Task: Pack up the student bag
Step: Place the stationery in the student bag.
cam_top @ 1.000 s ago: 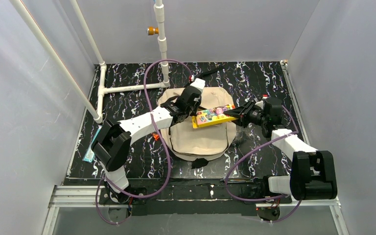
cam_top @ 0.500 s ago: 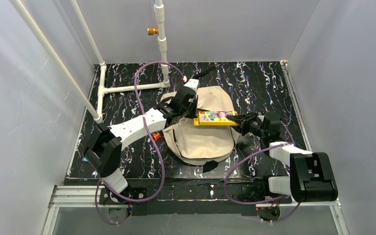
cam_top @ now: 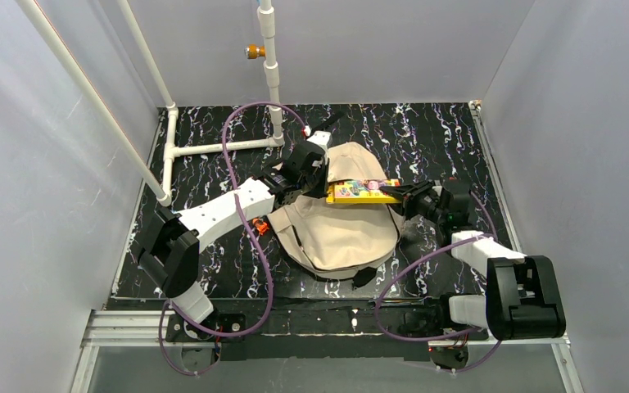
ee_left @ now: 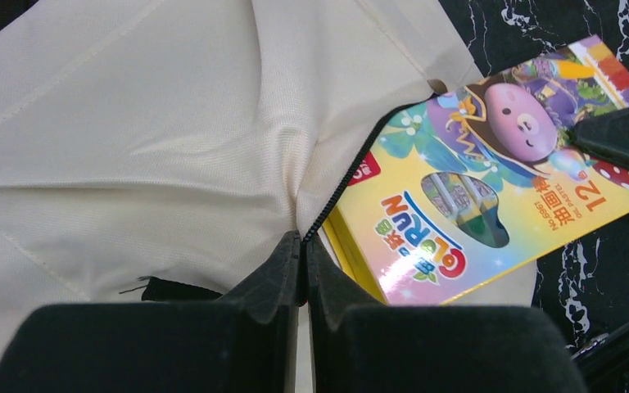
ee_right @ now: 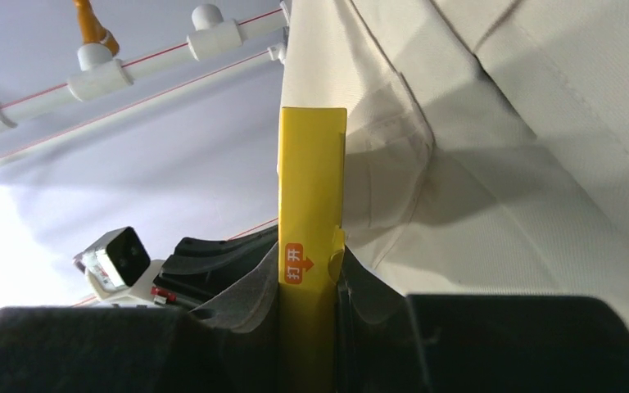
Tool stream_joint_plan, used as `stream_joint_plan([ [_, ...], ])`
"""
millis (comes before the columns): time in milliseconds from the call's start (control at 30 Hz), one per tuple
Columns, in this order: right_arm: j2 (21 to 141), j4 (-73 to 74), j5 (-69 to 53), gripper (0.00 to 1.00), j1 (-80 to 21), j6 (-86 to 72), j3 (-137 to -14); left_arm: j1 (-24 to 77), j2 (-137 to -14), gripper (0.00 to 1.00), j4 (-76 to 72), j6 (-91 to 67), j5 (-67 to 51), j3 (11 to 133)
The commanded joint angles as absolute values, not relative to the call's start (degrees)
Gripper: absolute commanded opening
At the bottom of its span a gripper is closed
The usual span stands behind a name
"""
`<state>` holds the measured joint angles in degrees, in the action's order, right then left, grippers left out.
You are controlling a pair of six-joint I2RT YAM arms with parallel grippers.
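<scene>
Partly w/in soft bag (ee_left: 131,123): glossy box (ee_left: 459,221)

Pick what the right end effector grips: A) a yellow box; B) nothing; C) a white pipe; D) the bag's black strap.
A: the right end effector is shut on the edge of the yellow box, whose far end meets the student bag.

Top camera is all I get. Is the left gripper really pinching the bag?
Observer: Yes. In the left wrist view the left gripper is shut on the student bag fabric, right at the zip.
Operator: What's on the box?
Observer: The yellow box shows a pink pig in a big hat.
Operator: Is the right gripper squeezing it?
Observer: Yes. The right wrist view shows the right gripper clamped on its thin yellow edge.
</scene>
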<state>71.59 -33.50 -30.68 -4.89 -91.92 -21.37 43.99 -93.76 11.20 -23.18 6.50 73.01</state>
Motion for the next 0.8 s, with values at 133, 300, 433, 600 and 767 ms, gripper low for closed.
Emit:
stream_joint_plan([
  [133, 76.25, -30.46, -23.25, 0.06, -11.18, -83.91, -29.9, 43.97, -90.49, 0.0, 8.4, -26.15, 0.03, 75.19],
  [300, 79.65, -34.87, -18.1, 0.06, -17.37, -83.63, -31.01, 43.96, -89.65, 0.0, 7.27, -24.84, -3.79, 74.53],
  [433, 78.74, -35.4, -14.74, 0.06, -16.5, -80.35, -29.95, 43.88, -89.64, 0.0, 9.42, -22.64, -5.04, 75.19],
  [600, 79.76, -45.88, -12.77, 0.06, -15.38, -87.6, -25.24, 43.77, -89.15, 0.0, 9.95, -21.67, -5.73, 74.07],
  [767, 82.76, -49.0, -14.57, 0.05, -13.8, -90.55, -26.97, 43.62, -89.27, 0.0, 10.72, -21.49, -5.87, 73.89],
])
